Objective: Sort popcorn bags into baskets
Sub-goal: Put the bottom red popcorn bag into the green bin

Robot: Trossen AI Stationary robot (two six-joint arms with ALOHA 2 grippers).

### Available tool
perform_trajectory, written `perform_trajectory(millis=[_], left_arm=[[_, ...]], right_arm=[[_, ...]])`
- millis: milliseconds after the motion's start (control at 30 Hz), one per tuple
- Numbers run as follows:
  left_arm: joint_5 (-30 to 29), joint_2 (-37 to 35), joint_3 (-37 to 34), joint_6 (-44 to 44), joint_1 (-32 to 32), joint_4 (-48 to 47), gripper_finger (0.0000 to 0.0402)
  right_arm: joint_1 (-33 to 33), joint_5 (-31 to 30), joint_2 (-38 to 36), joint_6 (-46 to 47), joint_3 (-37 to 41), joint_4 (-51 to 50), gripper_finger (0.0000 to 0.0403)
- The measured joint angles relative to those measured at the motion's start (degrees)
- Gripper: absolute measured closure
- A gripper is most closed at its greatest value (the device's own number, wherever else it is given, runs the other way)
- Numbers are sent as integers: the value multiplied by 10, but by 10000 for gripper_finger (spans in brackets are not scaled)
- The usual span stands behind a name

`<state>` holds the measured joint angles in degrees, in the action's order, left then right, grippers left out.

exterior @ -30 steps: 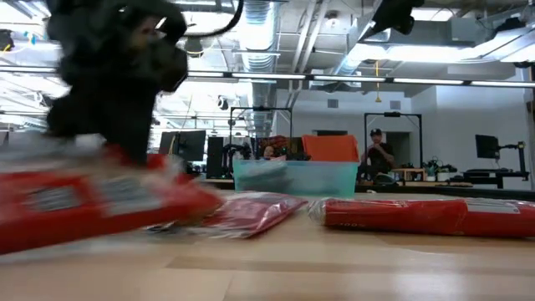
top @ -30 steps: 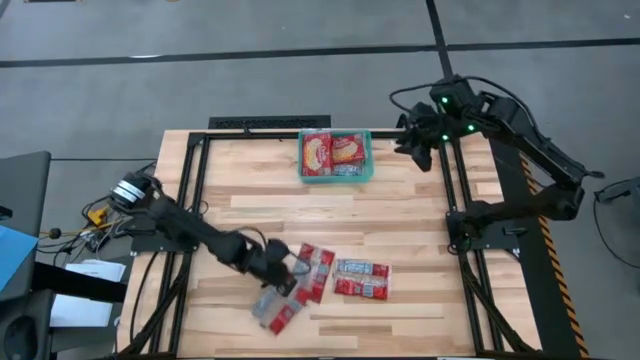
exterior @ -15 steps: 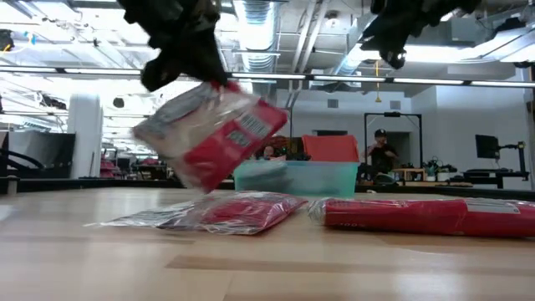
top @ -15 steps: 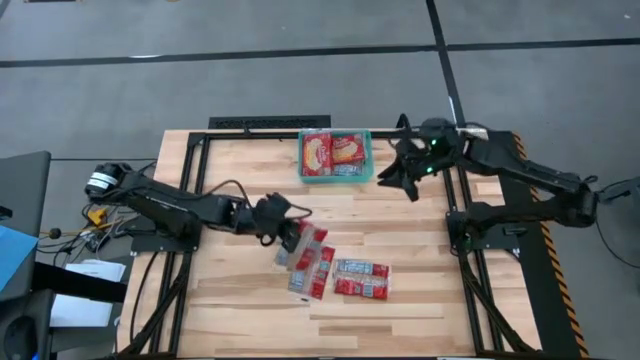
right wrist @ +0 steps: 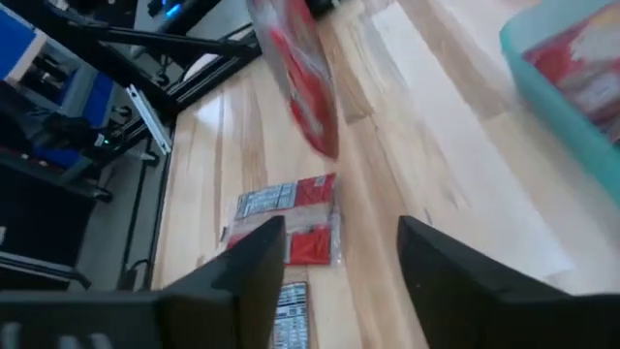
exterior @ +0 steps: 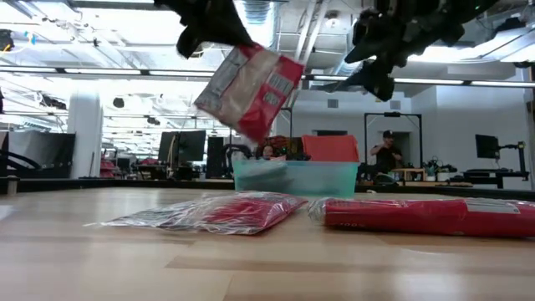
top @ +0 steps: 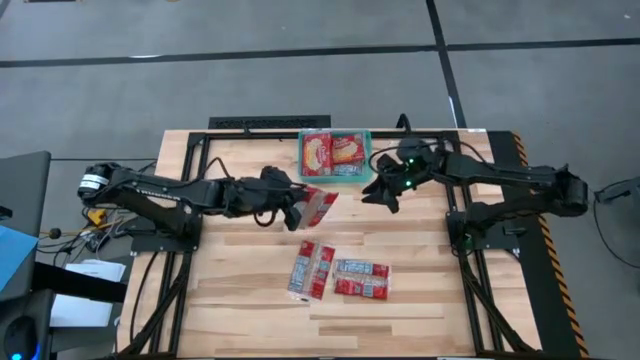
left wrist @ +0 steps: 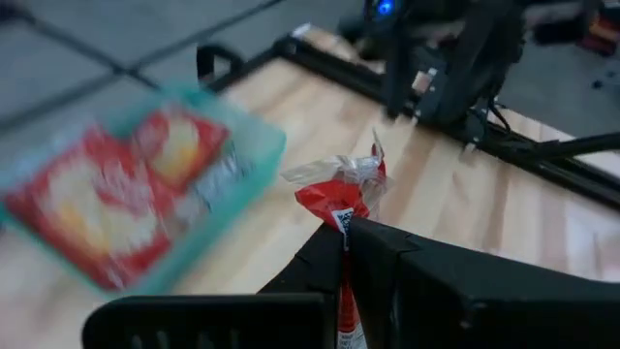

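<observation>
Grey floor surrounds a pale wooden bench [top: 400,300] framed in black rails. At its far edge sits the teal tray [top: 335,174] with at least three packets already inside. The left gripper [top: 292,209] is clenched on one end of a red packet [top: 317,205], carrying it in the air just short of the tray's near left corner; the low view shows the packet hanging tilted, well above the wood. Two more packets [top: 311,270] and [top: 361,279] lie side by side nearer the middle of the bench. The right gripper [top: 385,189] hovers just beside the tray's right side, fingers spread and empty.

To do this well, the left arm should probably bring the dangling end fully past the tray wall before letting go, and lay the packet flat on those inside, not across the rim. The right arm is close; I would keep it clear.

No writing on the packets can be read; only pale barcode-like panels and printed food pictures show.
</observation>
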<state>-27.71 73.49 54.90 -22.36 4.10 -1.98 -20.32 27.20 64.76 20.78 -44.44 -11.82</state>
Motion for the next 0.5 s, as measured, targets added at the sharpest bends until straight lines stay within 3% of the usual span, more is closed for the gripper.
perform_trajectory(millis=[133,233,500], left_arm=[[-5,0,40,96,-6,-5,401],[-15,0,72,167,-7,-5,401],[-30,0,154,290,-7,-6,401]], right_arm=[[0,-1,26,-14,7,18,129],[4,-2,40,-73,7,35,104],[43,-102,49,-240,7,201,93]])
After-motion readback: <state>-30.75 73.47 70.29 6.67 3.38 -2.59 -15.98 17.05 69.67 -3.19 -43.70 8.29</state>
